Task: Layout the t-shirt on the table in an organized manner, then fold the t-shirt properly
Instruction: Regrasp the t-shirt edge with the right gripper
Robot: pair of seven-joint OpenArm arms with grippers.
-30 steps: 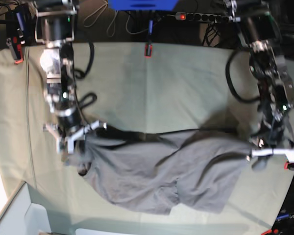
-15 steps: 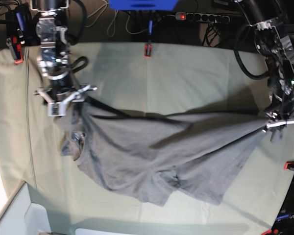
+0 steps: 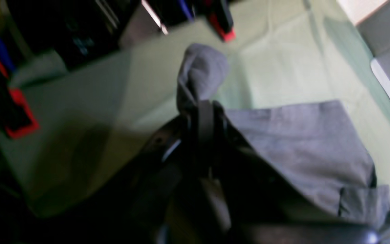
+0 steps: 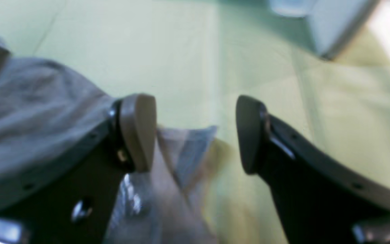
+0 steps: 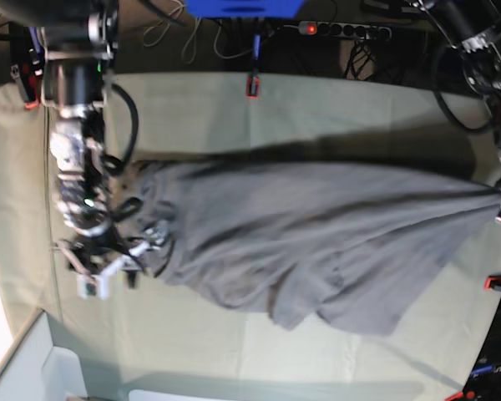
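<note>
Garment: the plain medium-grey soft cotton t-shirt [image 5: 317,242] is being stretched sideways across the middle of the tabletop, with one end drawn to the base view's right edge and the other end lying crumpled at that view's left.

Surface: the large flat tabletop [image 5: 317,117], covered with creased pale grey-green cloth, is being used as the support; a red-orange clamp [image 5: 252,85] is fixed at its far edge.

Left pincer [image 3: 200,110]: the jaws are being held together on a bunched fold of the t-shirt, which is protruding above the tips in the left wrist view.

Right pincer [image 4: 195,132]: the jaws are being held wide apart, with nothing gripped; an edge of grey fabric is lying beneath the gap, touching the inner side of one finger [image 4: 137,130].

Right arm position: the pincer is being held at the crumpled end of the t-shirt.
</note>
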